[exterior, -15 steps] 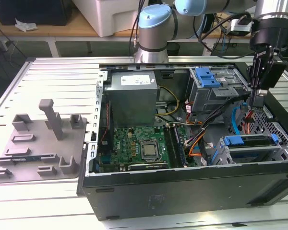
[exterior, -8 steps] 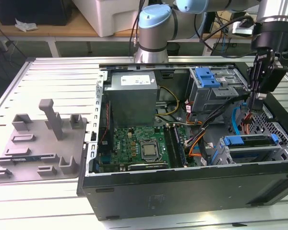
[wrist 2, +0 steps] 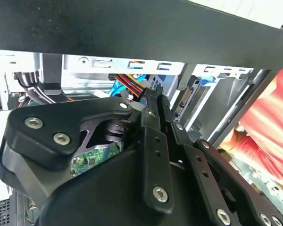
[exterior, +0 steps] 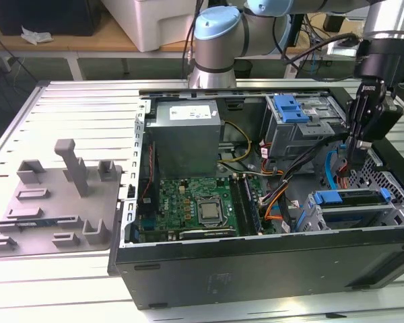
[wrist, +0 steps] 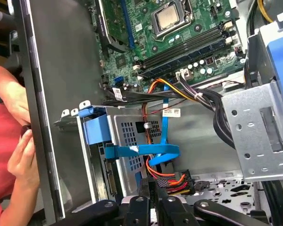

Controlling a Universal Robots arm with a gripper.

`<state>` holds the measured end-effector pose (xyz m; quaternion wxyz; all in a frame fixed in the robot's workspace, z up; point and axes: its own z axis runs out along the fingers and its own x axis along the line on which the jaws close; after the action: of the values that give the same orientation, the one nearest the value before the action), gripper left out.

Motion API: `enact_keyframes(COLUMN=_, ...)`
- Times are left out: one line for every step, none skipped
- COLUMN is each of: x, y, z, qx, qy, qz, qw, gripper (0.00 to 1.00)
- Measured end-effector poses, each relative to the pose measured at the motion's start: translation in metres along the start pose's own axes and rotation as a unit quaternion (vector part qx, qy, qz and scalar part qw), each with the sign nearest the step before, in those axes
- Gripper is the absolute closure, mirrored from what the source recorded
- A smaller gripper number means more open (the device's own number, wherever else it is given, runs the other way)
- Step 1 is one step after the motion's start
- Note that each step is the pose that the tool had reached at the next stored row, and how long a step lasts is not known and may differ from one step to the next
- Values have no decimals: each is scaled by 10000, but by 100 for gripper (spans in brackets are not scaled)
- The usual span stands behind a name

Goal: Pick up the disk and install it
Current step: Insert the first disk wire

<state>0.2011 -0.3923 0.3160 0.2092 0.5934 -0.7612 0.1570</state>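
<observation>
So the claw is down inside the open PC case, which sits on a slatted table. It's hanging in among the cables right above the drive cage at the exterior view's right. It's nearly closed, but honestly I can't tell whether it's got hold of anything, because the very tips are in among the wiring. The disk looks to me like it's sitting in that lower cage with its blue rail showing along the top, just beside the claw. Whether it's clicked all the way home, I can't say. In the first wrist view the blue data cable loops across the perforated side of the cage, and the orange-and-red power plug sits right by the claw. That's my worry: any sideways drag or lift from here could hook the blue cable or yank that plug. A push that's off-line could also jam the disk crooked in its rails. There's also a person's hands in view some way beyond the case wall, so a wide outward swing would be bad news.
</observation>
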Motion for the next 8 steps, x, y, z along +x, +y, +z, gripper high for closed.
enact_keyframes(x=29, y=4, z=17, qx=-12, qy=-91, qz=-8, qw=10000, gripper=84)
enact_keyframes(x=51, y=6, z=29, qx=-25, qy=-184, qz=-17, qw=9998, gripper=84)
enact_keyframes(x=70, y=7, z=34, qx=-40, qy=-290, qz=-28, qw=9996, gripper=84)
enact_keyframes(x=78, y=8, z=33, qx=-47, qy=-339, qz=-32, qw=9994, gripper=84)
enact_keyframes(x=84, y=8, z=31, qx=-52, qy=-380, qz=-37, qw=9993, gripper=84)
enact_keyframes(x=100, y=7, z=28, qx=-66, qy=-476, qz=-46, qw=9988, gripper=84)
enact_keyframes(x=109, y=7, z=28, qx=-71, qy=-517, qz=-50, qw=9986, gripper=84)
enact_keyframes(x=120, y=6, z=27, qx=-77, qy=-559, qz=-54, qw=9984, gripper=84)
